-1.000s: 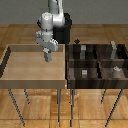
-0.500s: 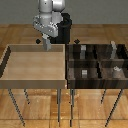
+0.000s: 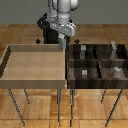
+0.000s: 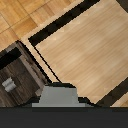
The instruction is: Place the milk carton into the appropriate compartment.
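While I hang above the seam between the light tray (image 3: 10, 70) and the dark bin (image 3: 120, 82), my gripper (image 3: 62, 41) pinches the milk carton (image 4: 58, 96), fingers narrowed onto its sides, carton off every surface.

We see our one arm (image 3: 63, 10) hanging down from above at the back of the scene, its pale upper links near vertical in the exterior view. The wrist (image 3: 59, 26) is tilted, slanting down toward the exterior view's right. At its end sits our gripper (image 3: 61, 42), fingers pointing downward. The jaws stand closed to the milk carton's width, and the wrist view shows it held between them.
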Controlling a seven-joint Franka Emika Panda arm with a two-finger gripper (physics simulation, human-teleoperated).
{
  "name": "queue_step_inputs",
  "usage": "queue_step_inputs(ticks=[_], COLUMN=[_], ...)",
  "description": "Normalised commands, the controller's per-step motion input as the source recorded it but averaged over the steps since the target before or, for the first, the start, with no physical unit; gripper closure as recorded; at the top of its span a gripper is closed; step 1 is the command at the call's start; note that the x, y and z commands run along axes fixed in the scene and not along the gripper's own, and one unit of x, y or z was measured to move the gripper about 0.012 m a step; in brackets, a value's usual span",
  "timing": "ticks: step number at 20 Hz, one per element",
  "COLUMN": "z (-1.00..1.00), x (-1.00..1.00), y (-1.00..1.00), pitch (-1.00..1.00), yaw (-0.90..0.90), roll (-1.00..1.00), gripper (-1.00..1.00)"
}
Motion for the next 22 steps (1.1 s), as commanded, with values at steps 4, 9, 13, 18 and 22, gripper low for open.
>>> queue_step_inputs(ticks=[4,9,13,18,22], z=[0.00,0.00,-0.25,-1.00,-0.25], x=[0.00,0.00,0.00,0.00,0.00], y=[1.00,1.00,0.50,0.00,0.00], pitch=[0.00,0.00,0.00,0.00,0.00], yaw=[0.00,0.00,0.00,0.00,0.00], roll=[0.00,0.00,0.00,0.00,0.00], gripper=[1.00,1.00,1.00,1.00,-1.00])
